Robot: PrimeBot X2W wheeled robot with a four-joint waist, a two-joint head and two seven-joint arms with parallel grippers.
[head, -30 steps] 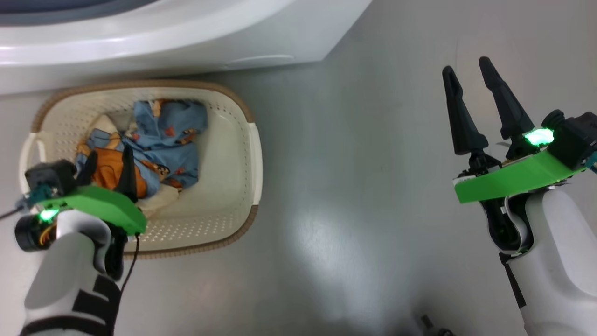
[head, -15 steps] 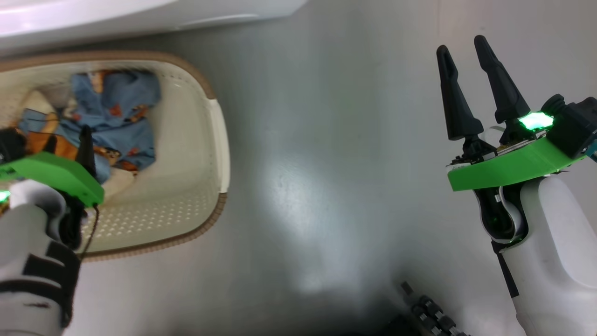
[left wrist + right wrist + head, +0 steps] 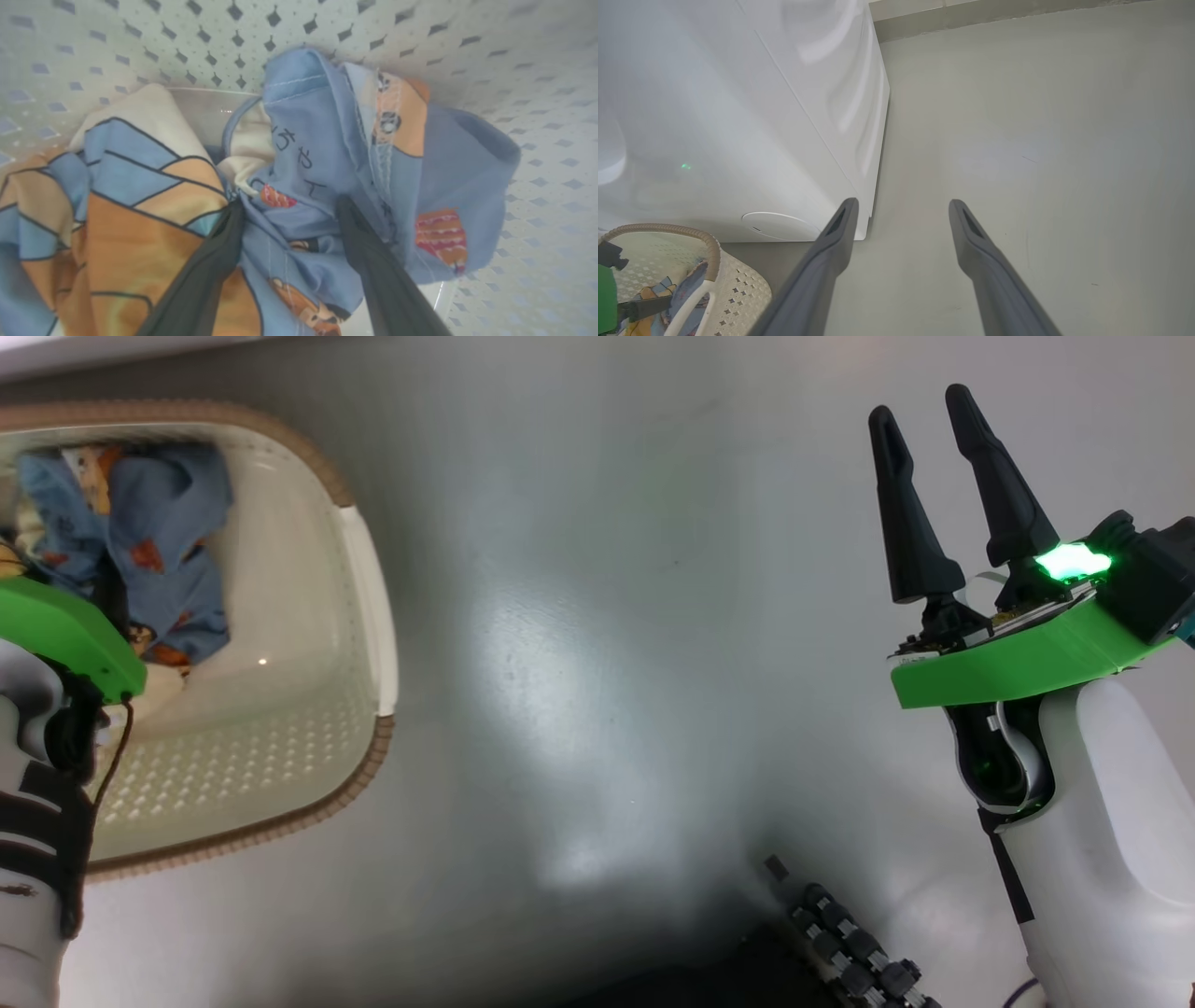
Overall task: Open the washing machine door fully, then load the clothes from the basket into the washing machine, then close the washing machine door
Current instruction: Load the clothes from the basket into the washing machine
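Observation:
The cream basket (image 3: pixel 313 616) with its brown rim lies on the floor at the left of the head view, and the light blue bear-print clothes (image 3: pixel 159 523) are heaped inside it. My left gripper (image 3: pixel 289 205) is down in the basket, open, its two dark fingers pushed into the clothes (image 3: pixel 327 154) with a blue fold between them. A cream piece (image 3: pixel 247 144) peeks out behind. My right gripper (image 3: pixel 920 406) hangs open and empty over bare floor, far right of the basket. The white washing machine (image 3: pixel 738 116) stands beside the basket (image 3: pixel 738 289); its door is out of view.
Grey glossy floor (image 3: pixel 607 616) stretches between basket and right arm. A dark row of rollers on my base (image 3: pixel 840 943) shows at the bottom. A round white cover (image 3: pixel 780 226) sits low on the machine's front, near its corner.
The head camera has swung, so the whole picture has shifted left and the machine has almost left it. My left gripper has moved further down into the clothes; the right gripper has moved down a little.

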